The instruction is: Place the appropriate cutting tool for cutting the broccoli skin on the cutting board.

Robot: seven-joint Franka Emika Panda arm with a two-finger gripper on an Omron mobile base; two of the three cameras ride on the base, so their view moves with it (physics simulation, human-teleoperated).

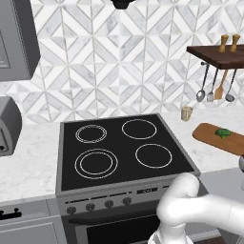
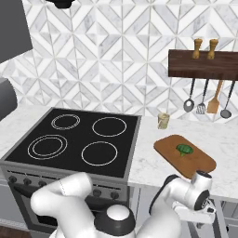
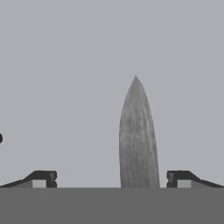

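Left base view: the stove (image 1: 125, 147) takes up the middle, and the board (image 1: 217, 138) lies on the counter just right of it, running off the frame edge. The broccoli (image 1: 222, 133) sits on top of the board. Up on the wall above the board there's a dark shelf (image 1: 217, 55) with utensils (image 1: 215, 86) hanging under it, and a small cup (image 1: 186, 113) stands by the stove's back right corner.

Right base view: the same board (image 2: 185, 155) shows whole here, right of the stove (image 2: 76, 142), with the broccoli (image 2: 184, 149) roughly in its middle. The arm is folded low in front of the counter, below the board's near edge.

Hand view: the gripper (image 3: 111, 179) looks at a flat grey surface, and a pointed grey blade (image 3: 138, 140) rises between the two fingertips (image 3: 41, 178), nearer the right one. The fingers are spread wide and not touching the blade, so nothing's pinched. The handle is out of frame, so I can't tell which knife it is.

My guess on handling: a knife is stiff, light, and slick on the steel, with a sharp edge. Better to take it by the handle across its flat sides and lay it flat on the bare wood beside the broccoli.
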